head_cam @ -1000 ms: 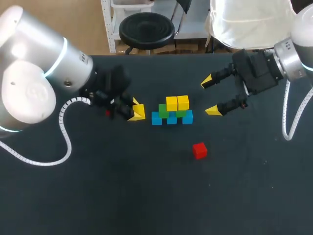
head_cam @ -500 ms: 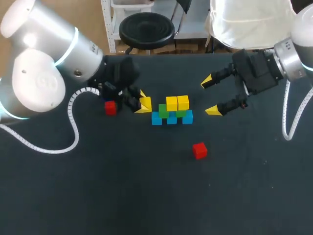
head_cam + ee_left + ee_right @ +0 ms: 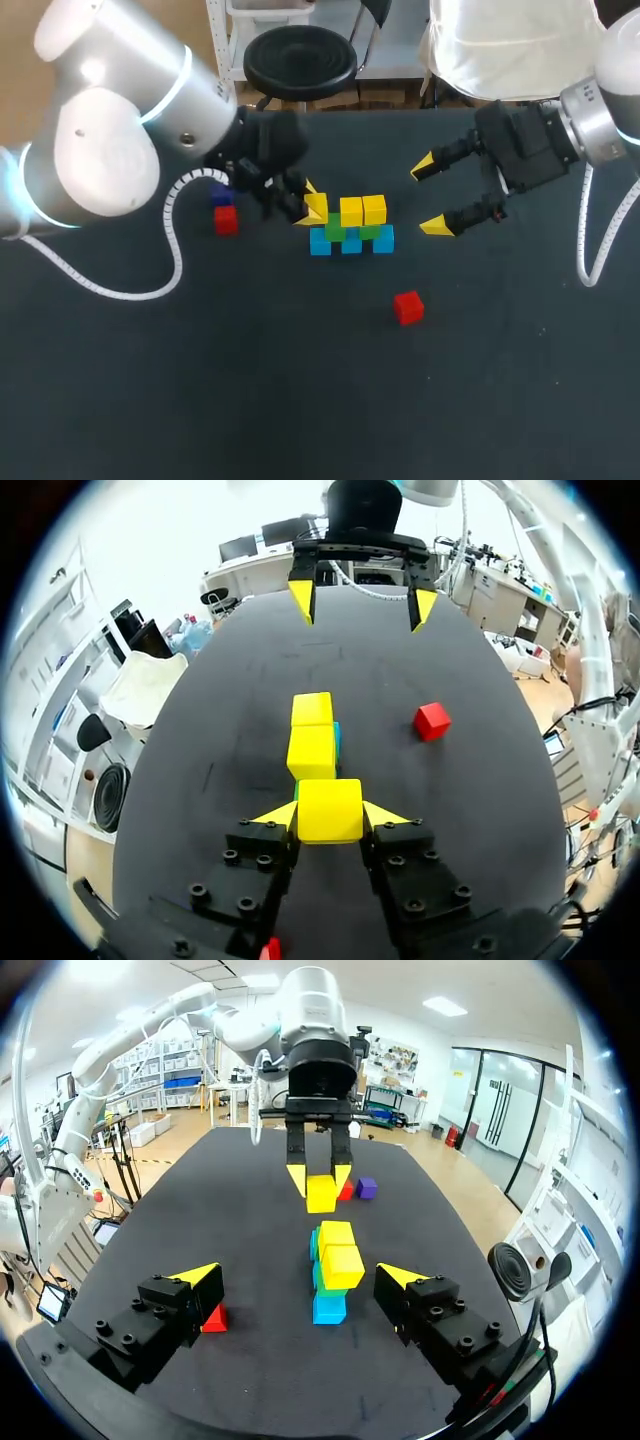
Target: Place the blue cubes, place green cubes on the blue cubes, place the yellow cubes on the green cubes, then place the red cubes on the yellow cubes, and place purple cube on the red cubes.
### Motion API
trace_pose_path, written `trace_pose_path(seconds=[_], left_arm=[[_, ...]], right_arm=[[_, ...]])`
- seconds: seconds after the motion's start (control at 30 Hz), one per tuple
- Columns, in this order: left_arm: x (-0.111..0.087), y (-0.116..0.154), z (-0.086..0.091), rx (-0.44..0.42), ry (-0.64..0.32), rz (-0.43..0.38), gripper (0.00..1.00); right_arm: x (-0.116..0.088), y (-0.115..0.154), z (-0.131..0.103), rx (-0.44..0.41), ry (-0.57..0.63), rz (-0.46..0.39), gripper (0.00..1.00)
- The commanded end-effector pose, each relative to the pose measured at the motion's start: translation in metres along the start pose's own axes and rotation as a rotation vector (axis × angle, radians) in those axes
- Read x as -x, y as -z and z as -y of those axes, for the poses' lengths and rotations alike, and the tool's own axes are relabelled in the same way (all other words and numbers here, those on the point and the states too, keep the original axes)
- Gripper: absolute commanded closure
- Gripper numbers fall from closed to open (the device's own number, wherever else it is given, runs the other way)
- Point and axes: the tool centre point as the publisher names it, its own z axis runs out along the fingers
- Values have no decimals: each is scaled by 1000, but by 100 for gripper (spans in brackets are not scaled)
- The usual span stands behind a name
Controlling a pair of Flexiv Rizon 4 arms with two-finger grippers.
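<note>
The stack stands mid-table: blue cubes (image 3: 351,243) in a row, green cubes (image 3: 335,228) on them, two yellow cubes (image 3: 362,210) on top. My left gripper (image 3: 313,210) is shut on a third yellow cube (image 3: 329,810), held just left of the stack beside its upper layers. In the left wrist view the stacked yellow cubes (image 3: 312,748) lie straight ahead of the held one. My right gripper (image 3: 432,196) hangs open to the right of the stack, holding nothing. One red cube (image 3: 407,307) lies in front of the stack. Another red cube (image 3: 226,220) and the purple cube (image 3: 221,195) sit at the left.
The table (image 3: 300,400) is a dark mat. The left arm's white cable (image 3: 150,290) loops over its left part.
My left arm has carried the yellow cube rightward to the stack's left side, uncovering the red and purple cubes behind it. The right arm has kept still.
</note>
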Motion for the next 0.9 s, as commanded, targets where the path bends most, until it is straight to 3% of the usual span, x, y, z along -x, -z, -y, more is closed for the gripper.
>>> trace_pose_path(seconds=[0.03, 0.9], left_arm=[[2, -6, -6, -7, 7, -12, 100], [-3, -12, -7, -11, 28, -18, 100]], right_arm=[[0, -1, 1, 0, 1, 2, 0], [0, -1, 1, 0, 1, 2, 0]])
